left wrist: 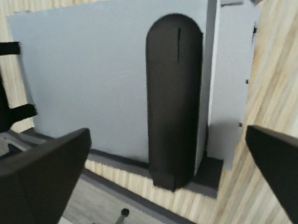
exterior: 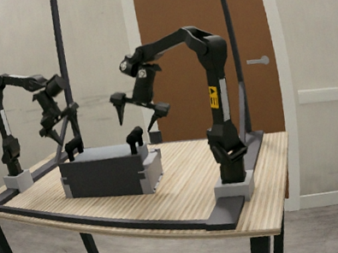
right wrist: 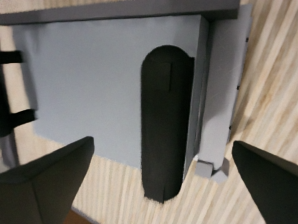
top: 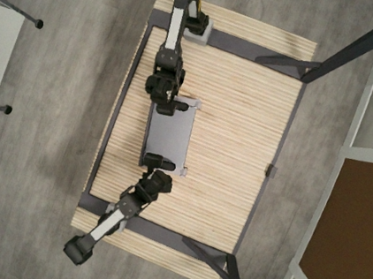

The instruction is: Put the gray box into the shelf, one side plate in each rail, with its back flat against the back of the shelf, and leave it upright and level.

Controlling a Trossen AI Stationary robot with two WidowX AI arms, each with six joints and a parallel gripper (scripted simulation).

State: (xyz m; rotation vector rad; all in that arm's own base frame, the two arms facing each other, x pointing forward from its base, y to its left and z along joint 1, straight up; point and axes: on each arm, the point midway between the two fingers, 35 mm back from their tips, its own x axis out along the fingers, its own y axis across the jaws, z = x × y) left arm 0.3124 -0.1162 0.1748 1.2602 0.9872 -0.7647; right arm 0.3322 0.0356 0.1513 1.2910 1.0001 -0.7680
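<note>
The gray box sits inside the dark shelf on the table. Its top is level and its side plates lie at the shelf's light gray rails. A black handle stands at each end of the box top. My left gripper is open and hovers above one handle, apart from it. My right gripper is open and hovers above the other handle, also apart. In both wrist views the fingers stand wide on either side of the handle with nothing between them.
A dark frame runs around the wooden table top. Two upright poles stand at the far side. The arm bases sit at the table's two ends. A brown door is behind the table.
</note>
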